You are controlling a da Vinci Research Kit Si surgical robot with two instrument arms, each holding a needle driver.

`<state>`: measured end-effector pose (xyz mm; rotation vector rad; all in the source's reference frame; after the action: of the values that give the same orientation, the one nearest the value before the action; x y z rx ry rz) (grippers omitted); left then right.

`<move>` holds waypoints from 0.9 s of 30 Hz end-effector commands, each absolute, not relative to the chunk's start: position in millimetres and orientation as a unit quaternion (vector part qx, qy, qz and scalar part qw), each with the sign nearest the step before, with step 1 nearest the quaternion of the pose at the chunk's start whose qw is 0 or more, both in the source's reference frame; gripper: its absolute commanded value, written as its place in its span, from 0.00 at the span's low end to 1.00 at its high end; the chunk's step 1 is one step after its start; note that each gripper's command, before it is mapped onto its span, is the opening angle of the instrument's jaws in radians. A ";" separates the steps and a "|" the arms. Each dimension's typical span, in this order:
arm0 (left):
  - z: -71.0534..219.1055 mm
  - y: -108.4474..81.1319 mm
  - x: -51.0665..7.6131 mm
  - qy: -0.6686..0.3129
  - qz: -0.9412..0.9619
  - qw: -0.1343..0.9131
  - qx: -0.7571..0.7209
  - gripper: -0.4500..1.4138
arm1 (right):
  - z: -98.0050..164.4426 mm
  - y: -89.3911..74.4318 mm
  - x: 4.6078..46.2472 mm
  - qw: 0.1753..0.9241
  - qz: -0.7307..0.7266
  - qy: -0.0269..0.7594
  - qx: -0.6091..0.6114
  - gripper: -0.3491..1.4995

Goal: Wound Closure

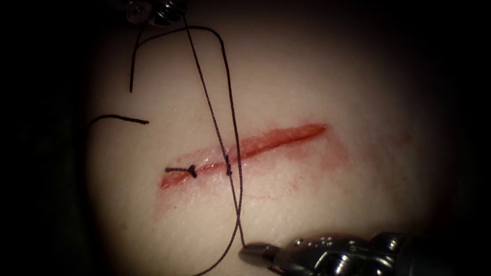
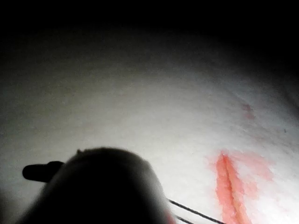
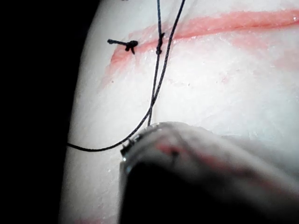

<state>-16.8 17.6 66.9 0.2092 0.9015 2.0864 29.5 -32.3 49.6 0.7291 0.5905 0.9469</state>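
The cut (image 1: 255,145) runs across the tissue (image 1: 317,214) from lower left to upper right, with red fluid along it. A finished knot (image 1: 192,171) sits near its left end, and the right wrist view shows that knot (image 3: 131,44) too. A second stitch (image 1: 228,169) crosses the cut just right of it. From this stitch one taut strand of thread (image 1: 204,92) rises to my left tool (image 1: 166,13), shut on it at the far edge. Another strand drops to my right tool (image 1: 250,250), shut on the thread on the near side. The needle is hidden.
A slack loop of thread (image 1: 225,66) arcs over the far side and trails down past the right tool. A loose thread end (image 1: 132,76) and a short curved piece (image 1: 120,118) lie on the left of the tissue. The left wrist view has the cut (image 2: 229,186) and thread (image 2: 191,212).
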 end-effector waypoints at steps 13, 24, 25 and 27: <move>67.5 17.8 -17.6 0.376 0.826 0.396 0.137 0.00 | 50.0 -34.1 29.6 0.786 0.427 0.269 0.356 0.00; 67.4 17.8 -17.4 0.379 0.824 0.397 0.140 0.00 | 49.7 -34.5 29.2 0.786 0.423 0.268 0.362 0.00; 67.4 17.8 -17.3 0.379 0.824 0.397 0.138 0.00 | 49.7 -34.5 29.2 0.786 0.423 0.268 0.362 0.00; 67.4 17.8 -17.3 0.379 0.824 0.398 0.139 0.00 | 49.6 -34.5 29.2 0.786 0.423 0.268 0.362 0.00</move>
<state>-16.8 17.6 66.9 0.3552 0.9586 2.0857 28.4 -34.4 49.4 0.7821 0.5743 0.9124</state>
